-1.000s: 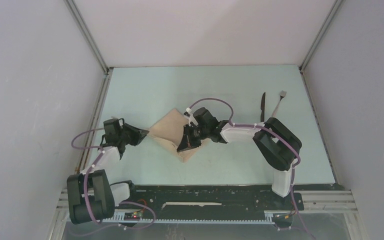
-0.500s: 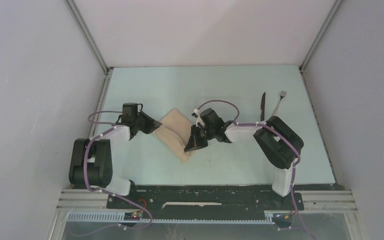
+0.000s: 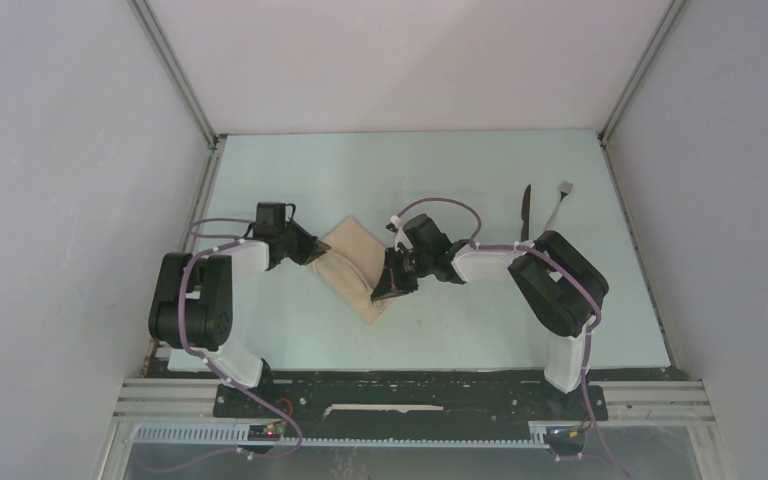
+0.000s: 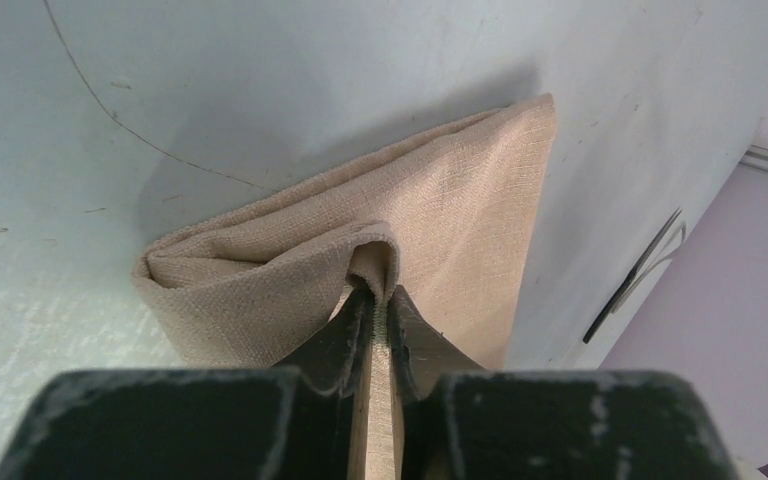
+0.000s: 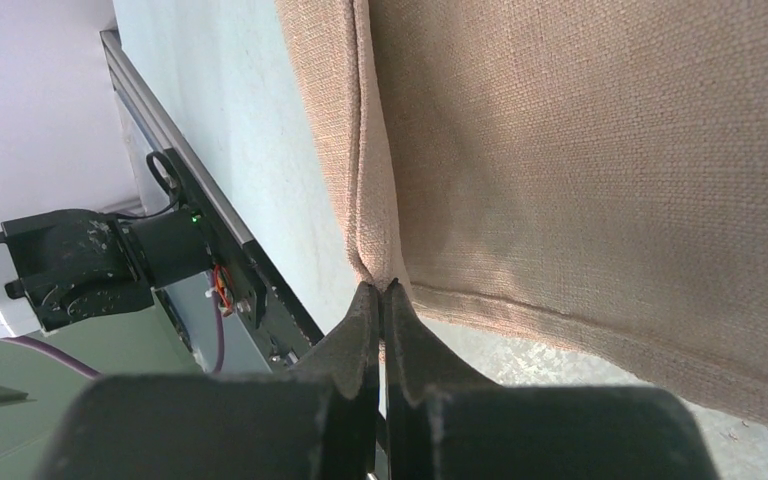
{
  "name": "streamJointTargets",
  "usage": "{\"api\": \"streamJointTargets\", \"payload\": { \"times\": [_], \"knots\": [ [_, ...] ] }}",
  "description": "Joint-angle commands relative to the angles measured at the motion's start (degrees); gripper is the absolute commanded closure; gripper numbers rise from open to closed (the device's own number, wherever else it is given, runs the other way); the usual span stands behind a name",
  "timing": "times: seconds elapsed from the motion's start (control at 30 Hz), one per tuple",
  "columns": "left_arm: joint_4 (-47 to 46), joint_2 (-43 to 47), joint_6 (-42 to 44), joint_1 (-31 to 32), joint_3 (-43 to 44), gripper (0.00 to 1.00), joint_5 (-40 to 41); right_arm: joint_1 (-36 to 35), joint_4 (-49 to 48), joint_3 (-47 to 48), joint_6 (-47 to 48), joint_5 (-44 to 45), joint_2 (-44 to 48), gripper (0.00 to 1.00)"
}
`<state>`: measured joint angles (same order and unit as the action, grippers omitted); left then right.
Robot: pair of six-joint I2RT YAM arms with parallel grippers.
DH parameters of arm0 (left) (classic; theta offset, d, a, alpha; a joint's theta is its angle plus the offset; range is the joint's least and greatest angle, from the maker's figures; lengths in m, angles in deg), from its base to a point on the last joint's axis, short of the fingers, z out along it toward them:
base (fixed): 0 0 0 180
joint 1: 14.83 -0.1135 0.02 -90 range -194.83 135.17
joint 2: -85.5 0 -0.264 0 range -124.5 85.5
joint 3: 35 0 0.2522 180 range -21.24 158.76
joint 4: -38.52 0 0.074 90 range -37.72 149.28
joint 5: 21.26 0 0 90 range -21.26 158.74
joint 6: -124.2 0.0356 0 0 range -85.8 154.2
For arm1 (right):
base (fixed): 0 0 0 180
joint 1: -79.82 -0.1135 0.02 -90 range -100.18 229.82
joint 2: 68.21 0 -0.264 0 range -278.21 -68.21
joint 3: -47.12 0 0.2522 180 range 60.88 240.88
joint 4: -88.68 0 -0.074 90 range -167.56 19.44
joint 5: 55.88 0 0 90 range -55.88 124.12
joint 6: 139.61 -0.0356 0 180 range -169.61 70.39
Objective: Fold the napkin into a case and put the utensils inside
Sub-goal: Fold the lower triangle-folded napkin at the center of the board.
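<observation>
The left arm [image 3: 192, 308] and right arm [image 3: 556, 286] have black joints, white links and looping purple cables [image 3: 436, 204].

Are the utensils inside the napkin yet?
No, the knife and fork lie uncovered, well apart from the napkin.

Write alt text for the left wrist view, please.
The left end effector pinches a raised tuck of the folded beige napkin. The napkin lies on the pale table, and a dark knife lies at the far right.
</observation>
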<state>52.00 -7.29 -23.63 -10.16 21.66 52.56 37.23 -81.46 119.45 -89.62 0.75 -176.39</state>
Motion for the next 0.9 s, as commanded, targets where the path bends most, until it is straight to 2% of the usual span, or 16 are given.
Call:
{"api": "streamJointTargets", "payload": {
  "times": [0.0,0.17,0.33,0.43,0.57,0.63,0.7,0.73,0.77,0.87],
  "knots": [
    [-2.3,-0.2,-0.5,0.5,1.2,0.88,1.3,0.5,-0.2,0.4,1.8,-0.9,-1.0,1.00],
    [-2.6,-1.4,-0.3,0.5,1.1,0.88,0.8,-0.1,1.0,1.1,2.5,-1.4,-2.0,1.00],
    [-2.9,-2.0,0.2,0.6,0.7,0.88,1.2,-0.3,6.1,3.5,3.0,0.4,-2.1,0.98],
    [-2.9,-2.6,0.3,0.6,1.0,0.89,1.2,-0.4,14.0,7.0,5.8,3.8,0.0,0.87],
    [-2.9,-3.1,0.6,0.5,1.2,0.89,1.3,-1.3,27.5,12.9,13.0,11.8,4.3,0.63],
    [-2.9,-3.4,0.7,0.6,1.3,0.89,1.0,-3.4,30.3,13.5,17.9,20.8,7.5,0.50],
    [-3.0,-3.5,0.8,0.5,1.3,0.89,0.7,-5.8,28.5,13.7,21.9,26.9,9.4,0.37],
    [-3.1,-3.5,0.8,0.5,1.2,0.89,0.6,-6.0,26.0,13.9,23.0,25.3,9.3,0.33],
    [-3.2,-3.5,0.7,0.5,1.2,0.89,0.6,-5.5,22.5,14.4,22.3,20.0,7.8,0.31],
    [-3.4,-3.6,0.7,0.5,1.2,0.89,0.5,-2.9,11.5,19.4,13.1,-0.5,-0.5,0.34]
  ]
}}
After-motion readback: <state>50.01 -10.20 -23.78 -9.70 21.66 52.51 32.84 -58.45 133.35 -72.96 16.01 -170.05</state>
